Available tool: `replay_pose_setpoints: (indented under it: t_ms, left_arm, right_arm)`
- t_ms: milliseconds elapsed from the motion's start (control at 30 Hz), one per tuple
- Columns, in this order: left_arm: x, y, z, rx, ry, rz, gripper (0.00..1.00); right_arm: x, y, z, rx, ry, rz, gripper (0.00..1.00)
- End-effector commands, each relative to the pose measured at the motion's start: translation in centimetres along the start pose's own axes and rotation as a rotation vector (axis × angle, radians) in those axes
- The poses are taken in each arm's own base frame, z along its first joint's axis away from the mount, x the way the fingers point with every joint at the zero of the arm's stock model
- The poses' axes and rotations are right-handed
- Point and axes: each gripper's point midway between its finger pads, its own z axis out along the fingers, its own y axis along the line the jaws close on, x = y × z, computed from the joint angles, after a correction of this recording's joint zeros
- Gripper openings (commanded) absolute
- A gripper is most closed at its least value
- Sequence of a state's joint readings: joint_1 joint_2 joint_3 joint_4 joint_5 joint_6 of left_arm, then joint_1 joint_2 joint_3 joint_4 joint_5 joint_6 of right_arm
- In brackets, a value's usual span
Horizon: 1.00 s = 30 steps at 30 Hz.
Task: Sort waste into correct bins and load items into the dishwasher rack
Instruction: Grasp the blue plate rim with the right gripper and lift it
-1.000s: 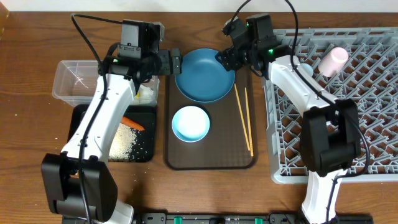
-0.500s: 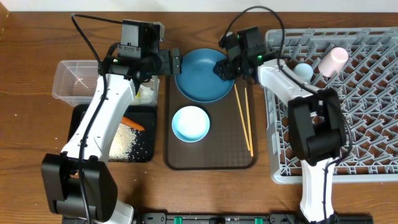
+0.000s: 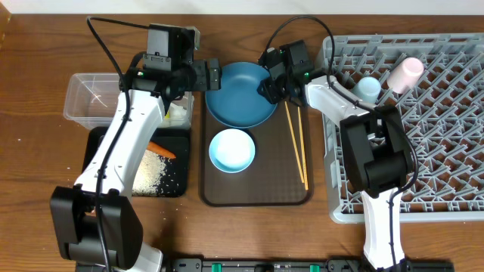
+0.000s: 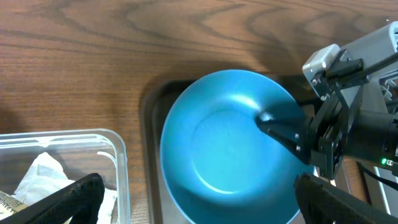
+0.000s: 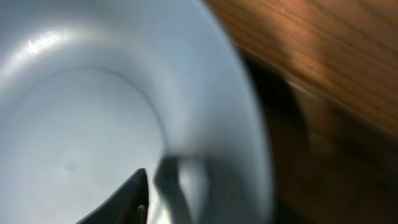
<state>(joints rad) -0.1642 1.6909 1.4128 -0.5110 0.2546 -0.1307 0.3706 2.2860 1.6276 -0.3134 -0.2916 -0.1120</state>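
The big dark blue plate (image 3: 240,94) lies at the far end of the brown serving tray (image 3: 255,193). My right gripper (image 3: 271,85) is closing on its right rim. In the left wrist view one dark finger (image 4: 273,124) rests on the plate's (image 4: 230,149) inner wall. The right wrist view shows that finger (image 5: 127,202) against the plate (image 5: 93,112), with the other finger hidden below the rim. My left gripper (image 3: 214,77) hangs open over the plate's left edge, holding nothing. The white bowl (image 3: 231,149) and two chopsticks (image 3: 296,143) lie on the tray.
The clear tub (image 3: 91,97) holds white crumpled paper (image 4: 37,180). In front of it, the black tray (image 3: 170,181) carries a carrot (image 3: 160,149) and rice (image 3: 151,170). The grey rack (image 3: 454,136) at the right holds a light blue cup (image 3: 368,87) and a pinkish cup (image 3: 405,74).
My right gripper came down to the plate's right rim and is closing there. The plate shifted slightly left. The left arm stayed still.
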Motion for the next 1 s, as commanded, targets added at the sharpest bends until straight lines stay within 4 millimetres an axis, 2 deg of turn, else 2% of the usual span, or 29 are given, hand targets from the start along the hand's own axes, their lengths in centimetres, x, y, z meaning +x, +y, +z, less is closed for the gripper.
replay_pose_setpoints:
  t_ms: [0,167,300,367,433,567,833,967]
  left_arm:
    - [0.0,0.3,0.2,-0.013,-0.001,-0.002,0.98]
    - [0.0,0.3,0.2,-0.014,-0.001,-0.002,0.98]
    - [0.0,0.3,0.2,-0.014,-0.001,-0.002,0.98]
    - [0.0,0.3,0.2,-0.014,-0.001,-0.002,0.98]
    - [0.0,0.3,0.2,-0.014,-0.001,-0.002,0.99]
    - [0.0,0.3,0.2,-0.014,-0.001,-0.002,0.99]
    - [0.0,0.3,0.2,-0.014,-0.001,-0.001,0.98]
    - [0.0,0.3,0.2,-0.014,-0.001,-0.001,0.99]
  right_arm:
    - [0.8,-0.3,0.8,-0.004,0.015,0.019,0.22]
    - [0.8,-0.4,0.7,-0.002,0.012,0.019,0.18]
    - [0.3,-0.4,0.6,-0.001,-0.003,0.015,0.22]
    - [0.0,-0.4,0.4,0.001,-0.011,0.014,0.19]
    - [-0.1,-0.6,0.2,0.003,-0.015,0.015,0.11]
    - [-0.4,-0.6,-0.1,0.005,-0.023,0.014,0.05]
    - [-0.7,-0.8,-0.3,0.008,-0.03,0.014,0.01]
    - [-1.8,-1.5,-1.0,0.018,-0.059,0.047,0.01]
